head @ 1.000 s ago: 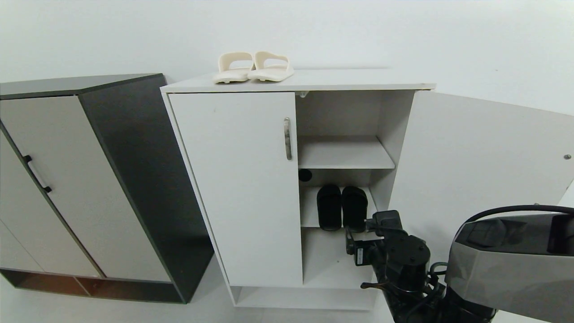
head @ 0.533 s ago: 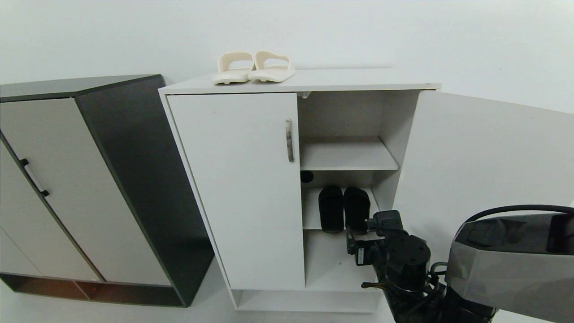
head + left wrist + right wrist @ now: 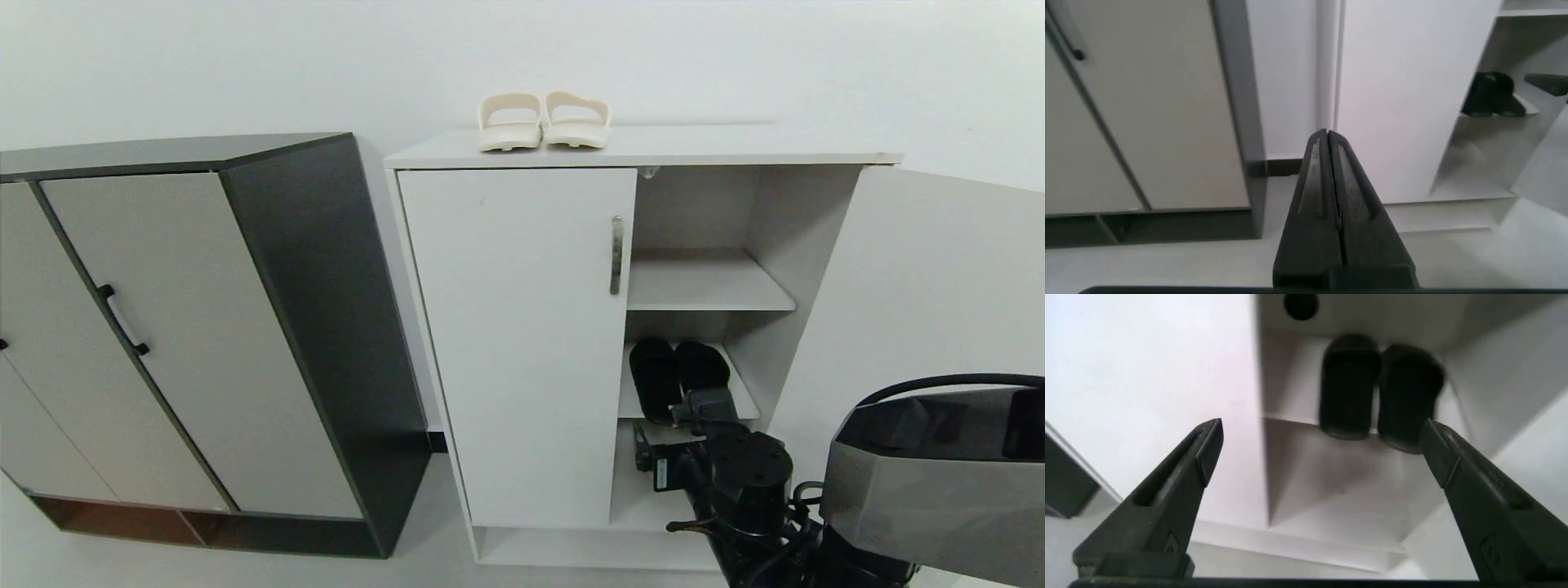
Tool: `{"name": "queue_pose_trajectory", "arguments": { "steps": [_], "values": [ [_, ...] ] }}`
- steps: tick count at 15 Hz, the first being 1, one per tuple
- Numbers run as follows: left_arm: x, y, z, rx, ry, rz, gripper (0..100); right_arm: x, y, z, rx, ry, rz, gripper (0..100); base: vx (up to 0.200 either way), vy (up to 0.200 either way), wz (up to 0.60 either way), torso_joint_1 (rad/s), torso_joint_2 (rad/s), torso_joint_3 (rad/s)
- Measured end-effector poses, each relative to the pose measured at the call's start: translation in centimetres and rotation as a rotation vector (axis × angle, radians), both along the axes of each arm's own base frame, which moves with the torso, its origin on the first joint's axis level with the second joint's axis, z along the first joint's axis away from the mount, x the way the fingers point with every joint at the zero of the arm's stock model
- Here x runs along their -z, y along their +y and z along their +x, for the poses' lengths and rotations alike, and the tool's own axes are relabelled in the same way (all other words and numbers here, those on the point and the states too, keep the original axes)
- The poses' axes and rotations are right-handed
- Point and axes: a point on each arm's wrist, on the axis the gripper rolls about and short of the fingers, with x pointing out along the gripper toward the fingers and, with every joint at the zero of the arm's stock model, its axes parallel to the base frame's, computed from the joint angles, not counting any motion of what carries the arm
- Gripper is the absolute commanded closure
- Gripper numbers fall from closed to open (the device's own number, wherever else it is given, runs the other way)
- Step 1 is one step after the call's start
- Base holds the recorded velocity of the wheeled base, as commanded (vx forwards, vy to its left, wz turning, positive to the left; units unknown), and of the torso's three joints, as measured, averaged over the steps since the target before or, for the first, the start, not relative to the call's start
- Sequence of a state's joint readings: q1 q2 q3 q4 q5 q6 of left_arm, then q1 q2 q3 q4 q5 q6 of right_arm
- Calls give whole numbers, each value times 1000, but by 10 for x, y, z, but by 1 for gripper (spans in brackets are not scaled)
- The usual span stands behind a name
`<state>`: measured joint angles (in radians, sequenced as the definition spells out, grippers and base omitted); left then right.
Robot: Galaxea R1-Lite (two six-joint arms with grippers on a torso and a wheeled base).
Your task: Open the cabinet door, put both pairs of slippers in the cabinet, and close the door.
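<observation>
White cabinet plain and unpatterned, with silver handle. Cream slippers on top, black slippers inside. Dark cabinet charcoal at the side, with pale grey doors and black handle. Left tool and right tool plain matte black.

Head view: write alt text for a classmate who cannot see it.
A white cabinet stands with its right door open, black slippers inside and cream slippers on its top. A dark cabinet with closed doors stands to its left.
</observation>
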<state>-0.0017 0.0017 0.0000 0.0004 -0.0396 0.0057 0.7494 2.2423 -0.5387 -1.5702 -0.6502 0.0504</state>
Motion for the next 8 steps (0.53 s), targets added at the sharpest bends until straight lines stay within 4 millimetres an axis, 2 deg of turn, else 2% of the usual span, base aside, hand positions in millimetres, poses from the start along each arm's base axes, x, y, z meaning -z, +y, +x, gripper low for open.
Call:
{"name": "queue_pose_trajectory", "arguments": {
  "steps": [5, 8],
  "values": [
    [0, 0, 0, 0, 0, 0, 100, -2, -5, -5, -102, 35, -8, 0, 0, 200, 0, 0, 3, 1],
    [0, 0, 0, 0, 0, 1, 100, -4, -7, -7, -110, 31, -1, 0, 0, 0, 0, 0, 0, 0]
  ]
}}
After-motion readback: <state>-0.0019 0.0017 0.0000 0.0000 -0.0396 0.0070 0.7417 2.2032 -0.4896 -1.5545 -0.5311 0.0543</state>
